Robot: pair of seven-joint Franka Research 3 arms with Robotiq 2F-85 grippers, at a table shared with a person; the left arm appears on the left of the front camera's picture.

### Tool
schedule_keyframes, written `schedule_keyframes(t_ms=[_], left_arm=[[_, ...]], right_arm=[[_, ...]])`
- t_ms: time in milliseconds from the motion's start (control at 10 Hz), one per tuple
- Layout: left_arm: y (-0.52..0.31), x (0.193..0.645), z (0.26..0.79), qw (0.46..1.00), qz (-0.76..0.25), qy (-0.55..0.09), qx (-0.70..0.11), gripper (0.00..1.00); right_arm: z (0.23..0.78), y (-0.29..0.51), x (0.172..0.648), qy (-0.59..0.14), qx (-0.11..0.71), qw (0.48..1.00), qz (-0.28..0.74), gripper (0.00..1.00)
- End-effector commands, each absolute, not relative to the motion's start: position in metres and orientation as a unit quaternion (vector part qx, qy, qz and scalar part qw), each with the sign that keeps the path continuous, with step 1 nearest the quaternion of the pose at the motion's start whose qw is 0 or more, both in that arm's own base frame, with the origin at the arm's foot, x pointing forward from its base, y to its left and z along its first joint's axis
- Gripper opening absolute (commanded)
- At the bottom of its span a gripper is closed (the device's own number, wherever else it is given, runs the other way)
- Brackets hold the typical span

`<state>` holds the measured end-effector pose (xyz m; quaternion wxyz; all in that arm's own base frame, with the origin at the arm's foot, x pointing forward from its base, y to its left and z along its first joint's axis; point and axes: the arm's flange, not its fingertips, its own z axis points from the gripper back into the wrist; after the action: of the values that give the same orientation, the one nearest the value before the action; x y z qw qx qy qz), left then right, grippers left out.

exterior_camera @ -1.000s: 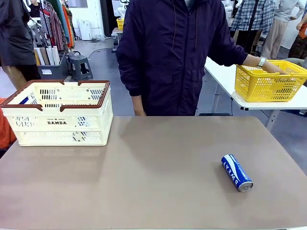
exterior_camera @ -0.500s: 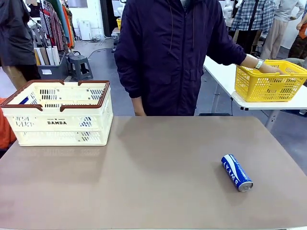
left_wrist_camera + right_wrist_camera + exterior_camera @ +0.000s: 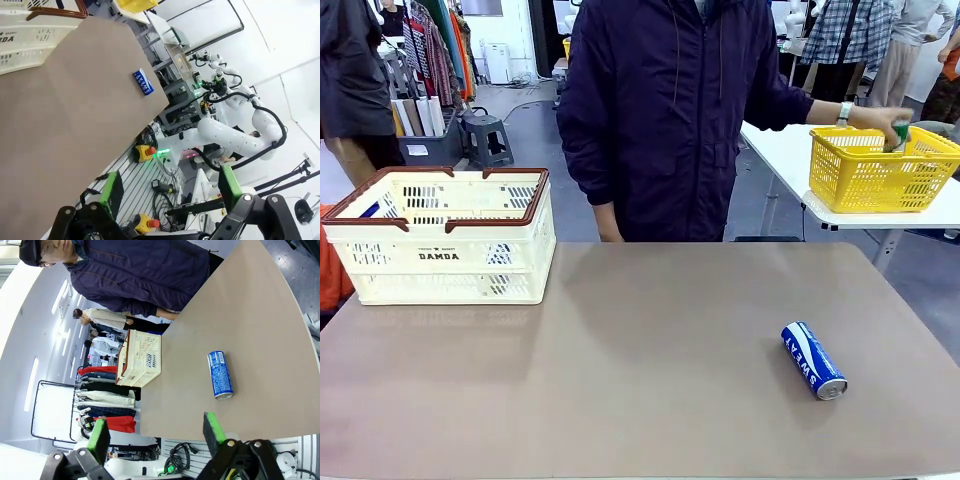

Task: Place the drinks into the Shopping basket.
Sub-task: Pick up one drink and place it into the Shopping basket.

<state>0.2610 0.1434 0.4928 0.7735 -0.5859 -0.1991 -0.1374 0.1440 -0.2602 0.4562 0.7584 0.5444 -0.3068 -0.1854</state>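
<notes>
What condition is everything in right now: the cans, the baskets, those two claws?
blue can: lying on its side on the table, untouched.
Shopping basket: upright at the table's far left, top open.
green can: gripped in the person's hand above the yellow basket.
yellow basket: upright on the white side table.
left gripper: open, empty.
right gripper: open, empty.

Front view, upper right: the person's hand point(image 3: 876, 118) and the small green object point(image 3: 901, 135) it holds are blurred. Left wrist view, upper left: the Shopping basket point(image 3: 30, 31) is cropped.
</notes>
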Motion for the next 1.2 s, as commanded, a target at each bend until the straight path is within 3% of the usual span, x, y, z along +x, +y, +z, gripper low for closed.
schedule_keyframes(t_ms=[0, 400, 500, 700, 900, 1100], left_arm=[[0.144, 0.259, 0.495, 0.767, -0.133, -0.198, -0.595, 1.00], [0.144, 0.259, 0.495, 0.767, -0.133, -0.198, -0.595, 1.00], [0.144, 0.259, 0.495, 0.767, -0.133, -0.198, -0.595, 1.00], [0.144, 0.259, 0.495, 0.767, -0.133, -0.198, -0.595, 1.00], [0.144, 0.259, 0.495, 0.767, -0.133, -0.198, -0.595, 1.00], [0.144, 0.259, 0.495, 0.767, -0.133, -0.198, -0.595, 1.00]], right_arm=[[0.460, -0.261, 0.146, -0.325, 0.548, 0.750, -0.178, 1.00], [0.456, -0.260, 0.144, -0.307, 0.544, 0.758, -0.185, 1.00], [0.474, -0.229, 0.164, -0.261, 0.473, 0.826, -0.159, 1.00], [0.503, -0.174, 0.206, -0.200, 0.337, 0.913, -0.109, 1.00], [0.512, -0.129, 0.235, -0.164, 0.191, 0.967, -0.040, 1.00], [0.504, -0.085, 0.255, -0.157, 0.093, 0.983, 0.016, 1.00]])
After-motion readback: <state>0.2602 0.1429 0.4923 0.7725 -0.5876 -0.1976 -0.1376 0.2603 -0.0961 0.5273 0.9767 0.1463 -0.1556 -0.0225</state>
